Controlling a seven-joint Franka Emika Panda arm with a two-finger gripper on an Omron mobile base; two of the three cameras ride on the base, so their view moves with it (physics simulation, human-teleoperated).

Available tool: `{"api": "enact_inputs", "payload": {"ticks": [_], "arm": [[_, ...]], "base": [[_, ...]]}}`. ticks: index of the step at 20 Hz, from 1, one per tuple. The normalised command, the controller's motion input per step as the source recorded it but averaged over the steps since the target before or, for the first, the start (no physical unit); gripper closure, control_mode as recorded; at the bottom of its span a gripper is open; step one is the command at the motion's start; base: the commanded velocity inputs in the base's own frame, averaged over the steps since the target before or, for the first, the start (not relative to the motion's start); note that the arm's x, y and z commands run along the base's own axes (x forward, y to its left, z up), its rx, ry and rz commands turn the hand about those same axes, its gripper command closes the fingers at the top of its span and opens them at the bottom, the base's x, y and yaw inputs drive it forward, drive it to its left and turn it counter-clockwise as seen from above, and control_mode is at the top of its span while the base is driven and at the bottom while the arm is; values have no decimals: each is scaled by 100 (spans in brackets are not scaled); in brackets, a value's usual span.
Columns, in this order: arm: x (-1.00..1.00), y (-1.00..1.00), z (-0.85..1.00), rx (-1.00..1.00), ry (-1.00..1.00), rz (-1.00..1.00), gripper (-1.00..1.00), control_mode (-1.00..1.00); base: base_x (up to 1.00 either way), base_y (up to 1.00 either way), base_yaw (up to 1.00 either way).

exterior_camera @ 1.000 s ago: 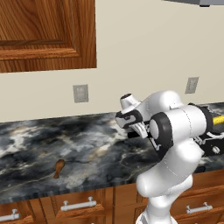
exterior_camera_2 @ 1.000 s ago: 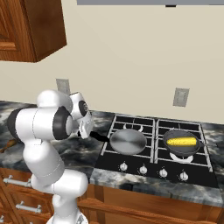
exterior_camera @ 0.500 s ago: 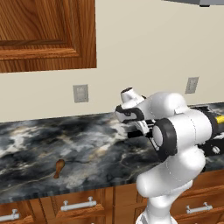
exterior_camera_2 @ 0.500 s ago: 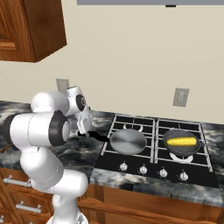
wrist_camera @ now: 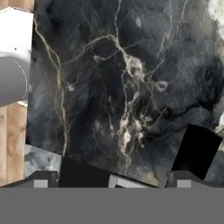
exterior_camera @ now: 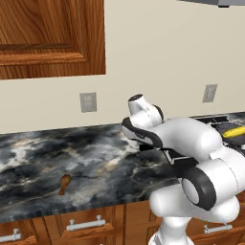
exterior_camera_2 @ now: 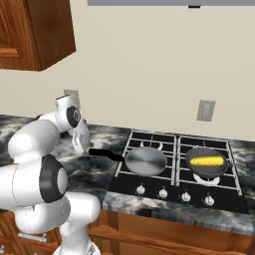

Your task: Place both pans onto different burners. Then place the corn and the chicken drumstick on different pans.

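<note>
A light silver pan (exterior_camera_2: 145, 162) sits on the front left burner, its black handle (exterior_camera_2: 105, 154) reaching left over the counter. On the front right burner rests the darker pan (exterior_camera_2: 205, 164) with the yellow corn (exterior_camera_2: 206, 161) lying in it; the corn (exterior_camera: 234, 131) also peeks past my arm. The two rear burners (exterior_camera_2: 148, 144) are bare. Far to the left, near the counter's front edge, lies the reddish-brown chicken drumstick (exterior_camera: 63, 183). My gripper (exterior_camera_2: 82, 148) hangs over the counter just left of the handle's end, open (wrist_camera: 112, 181), with only marble between its fingertips (wrist_camera: 41, 181).
The dark marble counter (exterior_camera: 72, 158) stretches left of the black cooktop (exterior_camera_2: 124, 182). Wall outlets (exterior_camera: 88, 102) sit on the beige backsplash, and a wooden upper cabinet (exterior_camera: 48, 38) hangs above. Drawer fronts with silver pulls (exterior_camera: 86, 224) run below the counter's edge.
The jaws have spread wide. My hand has swung left, away from the cooktop and out over the counter. Pans, corn and drumstick have stayed put.
</note>
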Motion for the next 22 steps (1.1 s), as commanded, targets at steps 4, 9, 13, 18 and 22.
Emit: {"api": "enact_inputs", "payload": {"ticks": [4, 9, 13, 18, 22], "arm": [[-33, 34, 41, 14, 0, 24, -100, -100], [-11, 42, 7, 13, -15, 29, -100, -100], [0, 67, -3, 6, -21, 44, -100, -100], [0, 68, 1, 11, -6, 49, -100, -100], [1, 60, 28, 11, 6, 43, -100, -100]], "base": [[0, 0, 0], [0, 0, 0], [0, 0, 0], [0, 0, 0], [0, 0, 0]]}}
